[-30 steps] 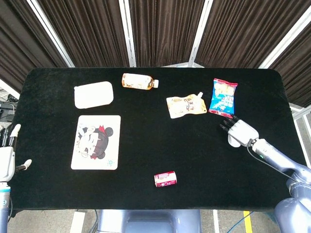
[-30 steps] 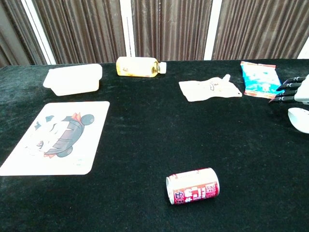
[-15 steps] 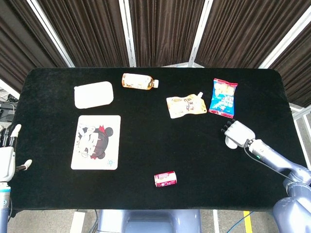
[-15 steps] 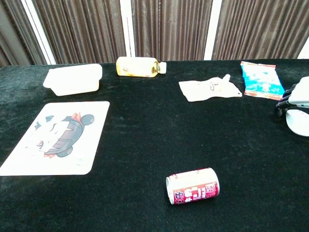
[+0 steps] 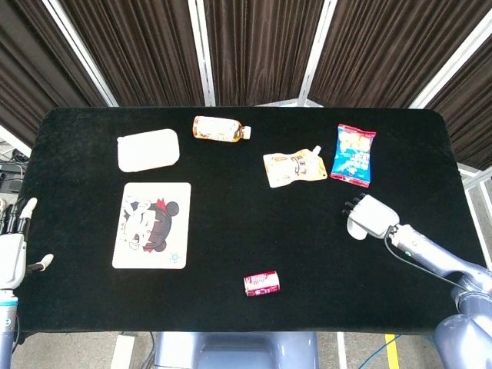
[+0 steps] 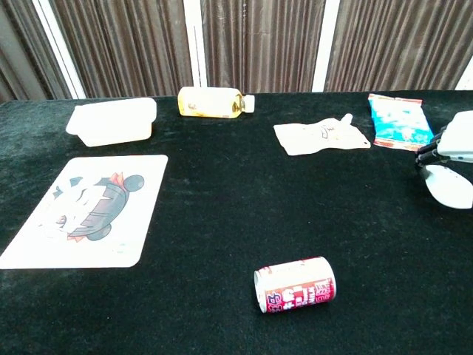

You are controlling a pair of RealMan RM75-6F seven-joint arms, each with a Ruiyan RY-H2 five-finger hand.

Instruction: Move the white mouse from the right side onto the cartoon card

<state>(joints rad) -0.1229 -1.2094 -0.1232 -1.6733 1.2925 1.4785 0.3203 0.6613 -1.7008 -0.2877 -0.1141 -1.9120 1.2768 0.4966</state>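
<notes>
The white mouse (image 5: pixel 355 228) (image 6: pixel 448 186) is on the right side of the black table, under my right hand (image 5: pixel 370 214) (image 6: pixel 460 139). That hand lies over the mouse's top, and its dark fingers (image 6: pixel 429 152) curl down around it and grip it. The cartoon card (image 5: pixel 151 224) (image 6: pixel 85 209) lies flat on the left side of the table, far from the mouse, with nothing on it. My left hand (image 5: pixel 11 247) hangs off the table's left edge with its fingers apart and holds nothing.
A red can (image 5: pixel 261 284) (image 6: pixel 295 284) lies on its side near the front middle. At the back are a white box (image 5: pixel 148 149), an orange bottle (image 5: pixel 219 129), a beige pouch (image 5: pixel 294 167) and a blue snack bag (image 5: pixel 354 154).
My right hand has curled its fingers around the mouse and shifted a little to the left with it. The left hand has barely moved.
</notes>
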